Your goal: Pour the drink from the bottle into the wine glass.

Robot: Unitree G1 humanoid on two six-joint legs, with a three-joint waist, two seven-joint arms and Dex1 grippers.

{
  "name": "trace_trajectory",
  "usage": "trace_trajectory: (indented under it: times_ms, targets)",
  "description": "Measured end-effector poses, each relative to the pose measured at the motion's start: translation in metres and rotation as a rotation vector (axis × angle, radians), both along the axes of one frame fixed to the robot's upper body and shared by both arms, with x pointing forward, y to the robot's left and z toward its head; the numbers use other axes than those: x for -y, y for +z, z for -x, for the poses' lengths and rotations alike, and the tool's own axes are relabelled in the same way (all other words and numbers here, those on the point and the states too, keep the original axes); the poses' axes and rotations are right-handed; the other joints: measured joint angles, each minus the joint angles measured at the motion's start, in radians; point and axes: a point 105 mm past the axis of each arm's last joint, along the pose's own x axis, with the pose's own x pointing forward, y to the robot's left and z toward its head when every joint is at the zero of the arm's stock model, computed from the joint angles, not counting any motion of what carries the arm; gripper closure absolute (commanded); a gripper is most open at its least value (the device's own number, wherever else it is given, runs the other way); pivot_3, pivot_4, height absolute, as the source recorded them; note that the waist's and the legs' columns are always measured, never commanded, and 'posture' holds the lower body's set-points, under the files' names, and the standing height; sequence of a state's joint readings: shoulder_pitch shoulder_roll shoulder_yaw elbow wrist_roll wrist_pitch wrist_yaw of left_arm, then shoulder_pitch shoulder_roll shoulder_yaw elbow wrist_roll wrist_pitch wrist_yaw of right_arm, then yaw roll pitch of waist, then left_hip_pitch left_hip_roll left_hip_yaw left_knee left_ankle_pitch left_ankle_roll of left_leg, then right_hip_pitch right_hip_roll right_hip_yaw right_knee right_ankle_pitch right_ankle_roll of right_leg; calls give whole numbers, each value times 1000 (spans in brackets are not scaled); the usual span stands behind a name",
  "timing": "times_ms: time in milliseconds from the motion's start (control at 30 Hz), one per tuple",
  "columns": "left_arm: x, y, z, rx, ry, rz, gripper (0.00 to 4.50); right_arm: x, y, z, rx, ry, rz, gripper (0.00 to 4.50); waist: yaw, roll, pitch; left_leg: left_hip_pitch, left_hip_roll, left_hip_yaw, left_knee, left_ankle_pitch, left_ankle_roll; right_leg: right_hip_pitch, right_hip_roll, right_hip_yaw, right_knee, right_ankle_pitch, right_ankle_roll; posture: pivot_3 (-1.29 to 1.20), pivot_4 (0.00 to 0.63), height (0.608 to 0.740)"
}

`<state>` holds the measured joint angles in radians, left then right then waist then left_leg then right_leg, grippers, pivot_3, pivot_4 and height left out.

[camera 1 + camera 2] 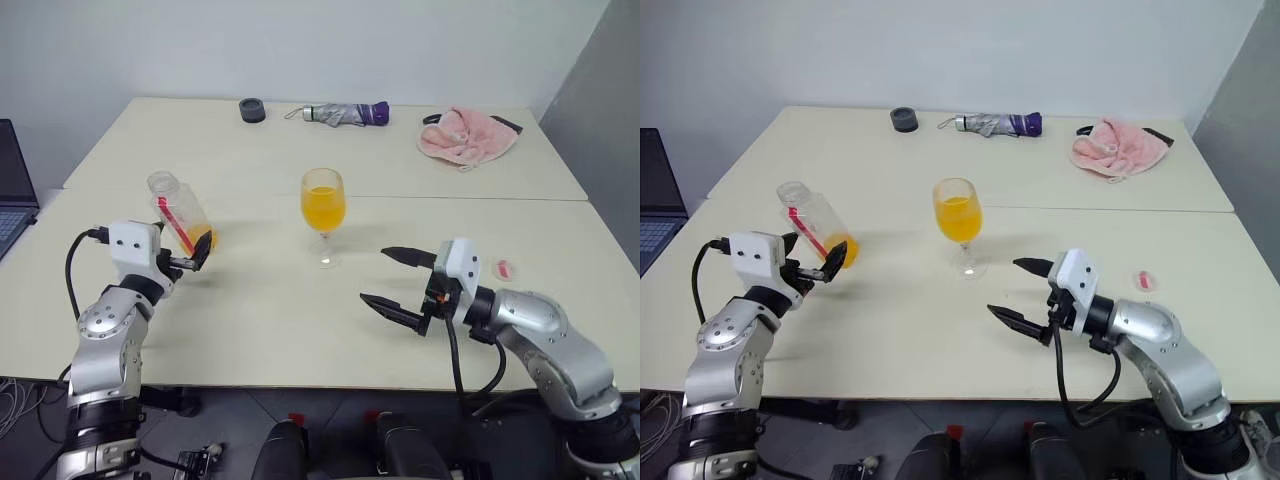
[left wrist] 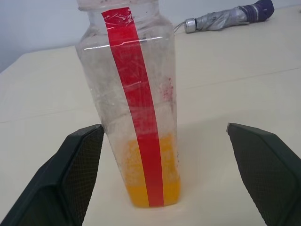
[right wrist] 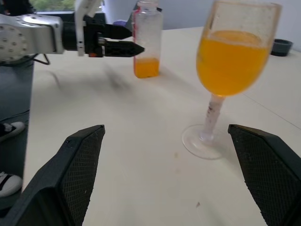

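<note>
The pour looks finished, and the step in hand is the let-go and retreat. Taking the wine glass (image 1: 323, 213) as the landmark: well to its left stands the bottle (image 1: 181, 214), upright on the table (image 1: 300, 310) with its mouth uncapped and only a shallow layer of the drink (image 2: 153, 186) left in its base. The left gripper (image 1: 186, 262) sits just on the near side of the bottle, its fingers spread wide; the left wrist view shows the bottle standing free between the two pads, touching neither. The glass itself stands at the middle of the table, its bowl more than half full of orange liquid. To the glass's right and nearer the robot hangs the right gripper (image 1: 398, 280), fingers also wide apart and empty, aimed toward the glass's foot but clear of it.

As I judge it, what remains is to draw both arms back without brushing the bottle or the thin stem; the right gripper is the closer risk to the glass.

Counted: one bottle, one wine glass, two grippers. Beyond the glass lie one dark round object (image 1: 252, 110), one folded umbrella (image 1: 346, 114) and one pink cloth (image 1: 466, 134); to its right, one small pink-and-white piece (image 1: 505, 268), perhaps the cap.
</note>
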<state>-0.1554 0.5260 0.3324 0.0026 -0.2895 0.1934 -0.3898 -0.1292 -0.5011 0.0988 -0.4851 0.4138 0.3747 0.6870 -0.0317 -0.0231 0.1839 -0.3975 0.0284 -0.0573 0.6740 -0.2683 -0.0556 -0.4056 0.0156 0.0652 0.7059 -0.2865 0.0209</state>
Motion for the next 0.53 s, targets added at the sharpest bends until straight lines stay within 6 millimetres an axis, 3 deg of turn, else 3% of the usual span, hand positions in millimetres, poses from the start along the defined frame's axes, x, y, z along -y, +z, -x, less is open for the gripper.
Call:
trace_trajectory:
  times_ms: [100, 233, 400, 533]
  targets:
    - [0, -5, 15, -12, 9, 1, 43, 18, -18, -12, -5, -172, -54, 0, 0, 0, 0, 1, 0, 2, -2, 0, 0, 0, 0, 1, -1, 0, 1, 0, 150, 740]
    - [7, -9, 27, -12, 4, 23, 43, 40, -26, -25, 79, -374, -88, 0, 0, 0, 0, 2, 0, 2, -5, 0, 0, 0, 0, 2, -3, 0, 1, 0, 150, 740]
    - [9, -24, 42, -41, 43, 61, 43, 48, -54, -30, 14, -557, -169, 0, -1, -1, -2, 4, 1, 5, -10, 0, -1, 1, 0, 5, -7, 0, -1, 0, 150, 740]
    - [10, -24, 46, -30, 49, 90, 43, 49, -53, -33, 20, -597, -190, 0, 0, -2, -2, 4, 0, 5, -10, 0, -1, 1, 0, 4, -7, 0, 0, 0, 150, 740]
